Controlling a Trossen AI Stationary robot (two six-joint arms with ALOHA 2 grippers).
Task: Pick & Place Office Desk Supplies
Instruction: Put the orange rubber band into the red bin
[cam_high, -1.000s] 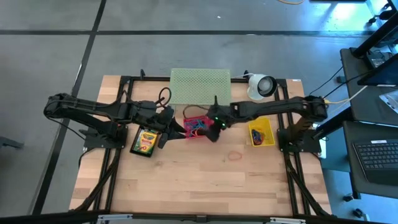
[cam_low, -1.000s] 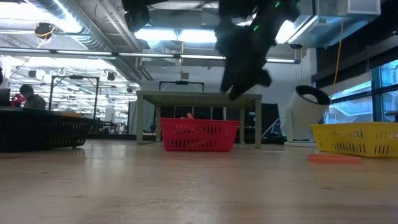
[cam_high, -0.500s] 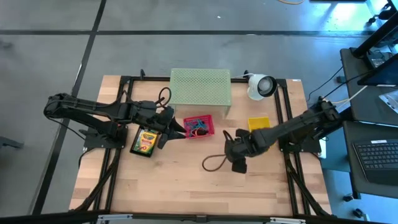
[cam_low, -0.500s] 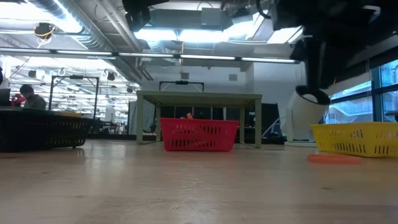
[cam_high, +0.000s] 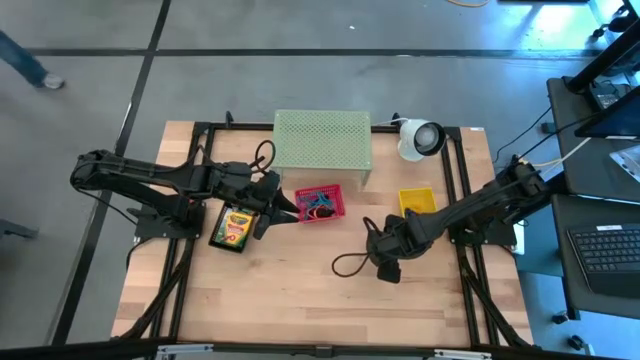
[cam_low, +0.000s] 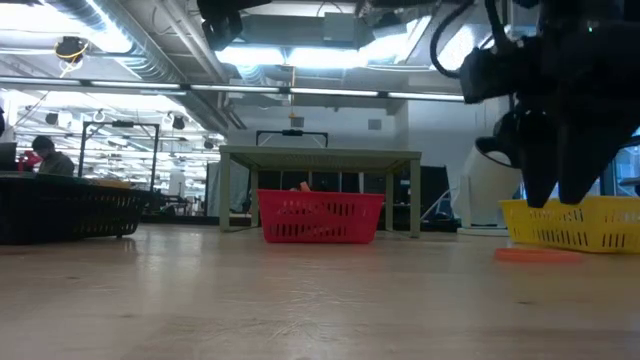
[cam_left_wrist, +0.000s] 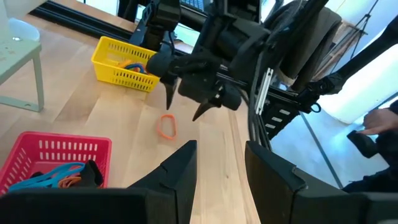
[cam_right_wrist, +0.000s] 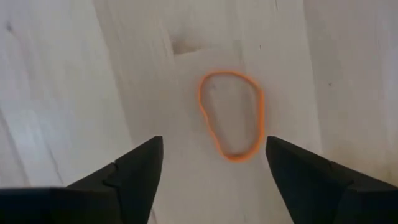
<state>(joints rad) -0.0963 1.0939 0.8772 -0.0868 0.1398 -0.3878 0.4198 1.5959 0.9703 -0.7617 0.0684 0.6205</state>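
An orange rubber-band loop (cam_right_wrist: 231, 115) lies flat on the wooden table, also seen as the orange loop (cam_left_wrist: 166, 126) and the orange loop (cam_low: 535, 255). My right gripper (cam_right_wrist: 214, 171) hovers just above it, open, fingers pointing down and not touching it; it shows as the right gripper (cam_high: 385, 262) and the right gripper (cam_low: 560, 190). In the high view the gripper hides the band. My left gripper (cam_high: 275, 205) waits open beside the red basket (cam_high: 320, 203), which holds blue and orange bands. A crayon box (cam_high: 232, 228) lies in a dark basket.
A yellow basket (cam_high: 418, 200) with bands stands just beyond the right gripper, toward the far right. The pale green mesh stand (cam_high: 322, 140) and white round device (cam_high: 420, 137) sit at the far edge. A dark cable loop (cam_high: 345, 265) hangs by the right wrist.
My right gripper has swung from over the red basket toward the near right, then come down over the orange rubber band, still open. The band has stayed where it was.
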